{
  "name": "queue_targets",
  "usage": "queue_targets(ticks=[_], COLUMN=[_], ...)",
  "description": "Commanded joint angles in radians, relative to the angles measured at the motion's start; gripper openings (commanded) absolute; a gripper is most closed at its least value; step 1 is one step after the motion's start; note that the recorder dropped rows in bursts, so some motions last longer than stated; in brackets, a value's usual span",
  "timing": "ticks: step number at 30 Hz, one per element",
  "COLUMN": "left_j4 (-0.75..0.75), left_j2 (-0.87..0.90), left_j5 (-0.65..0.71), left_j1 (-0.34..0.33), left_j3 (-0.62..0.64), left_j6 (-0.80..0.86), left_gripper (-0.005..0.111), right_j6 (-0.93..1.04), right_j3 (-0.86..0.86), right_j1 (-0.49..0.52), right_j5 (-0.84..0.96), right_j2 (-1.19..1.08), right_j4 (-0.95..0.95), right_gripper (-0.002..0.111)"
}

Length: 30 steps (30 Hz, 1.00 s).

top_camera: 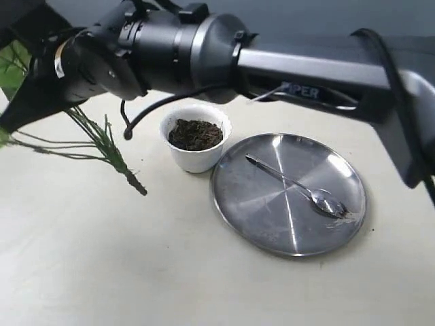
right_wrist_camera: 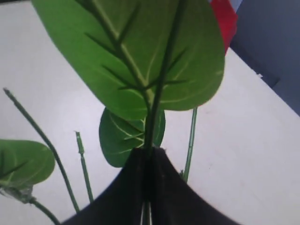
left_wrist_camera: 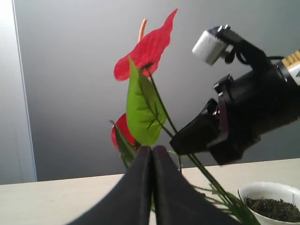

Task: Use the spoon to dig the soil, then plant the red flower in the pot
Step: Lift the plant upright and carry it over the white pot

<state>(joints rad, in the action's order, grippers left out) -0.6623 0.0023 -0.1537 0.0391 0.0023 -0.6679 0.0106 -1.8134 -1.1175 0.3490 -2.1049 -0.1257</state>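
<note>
The right gripper [right_wrist_camera: 149, 154] had its fingers squeezed together on one thin green stem of the red flower [right_wrist_camera: 140, 61], and from that wrist's camera a big veined leaf filled most of the shot, with a sliver of red petal poking out behind it. The right arm reached clear across the scene to the left side of the exterior view, so the plant hung out there, well off to the side of the pot [top_camera: 196, 139] (not over it). In that view you could only see a bit of green leaf at the left edge and the lower end of the flower [top_camera: 102, 139]: a bundle of skinny green stems slanting down to a brown base close above the table [top_camera: 136, 272]; I couldn't tell if it touched.

The left gripper [left_wrist_camera: 152, 154] looked pressed closed too, fingers flat against each other. Stems and a leaf ran right behind its tip, but it didn't have hold of anything. From its camera the flower stood just past the tip, a pointed red bloom on top, another red one lower down, and a bright green leaf between.

The pot was a small white cup, holding dark crumbly soil [top_camera: 195, 134]. Right beside it sat a round steel plate [top_camera: 265, 217], and the spoon [top_camera: 299, 187] lay across that plate, bowl toward the far right rim.
</note>
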Motion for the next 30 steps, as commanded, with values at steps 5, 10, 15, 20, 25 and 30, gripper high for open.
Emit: queue_targets(ticks=[5,10,15,20,25,30], left_j4=[0.003,0.003,0.003,0.003,0.003,0.003], left_j2=[-0.002,-0.002,-0.002,-0.002,-0.002,-0.002], left_j5=[-0.004,-0.002,-0.002,-0.002,-0.002,-0.002], left_j1=[0.005,0.005,0.005,0.005,0.005,0.005], left_j3=[-0.002,-0.002,-0.002,-0.002,-0.002,-0.002], left_j6=[-0.003,-0.003,-0.003,-0.003,-0.003,-0.003], left_gripper=[0.0,0.0,0.0,0.0,0.0,0.0], right_j6=[-0.142,-0.142,-0.142,-0.139,-0.139,-0.139], right_j3=[0.102,0.357,0.647,0.807,0.816,0.816], right_j1=[0.149,0.251,0.341,0.384,0.397,0.397], right_j5=[-0.114,-0.401,-0.843,-1.141,-1.182,-1.274], right_j2=[0.104,0.227,0.317,0.302,0.248,0.218], right_j4=[-0.036,-0.023,0.014,0.075,0.059,0.046], right_gripper=[0.0,0.0,0.0,0.0,0.0,0.0])
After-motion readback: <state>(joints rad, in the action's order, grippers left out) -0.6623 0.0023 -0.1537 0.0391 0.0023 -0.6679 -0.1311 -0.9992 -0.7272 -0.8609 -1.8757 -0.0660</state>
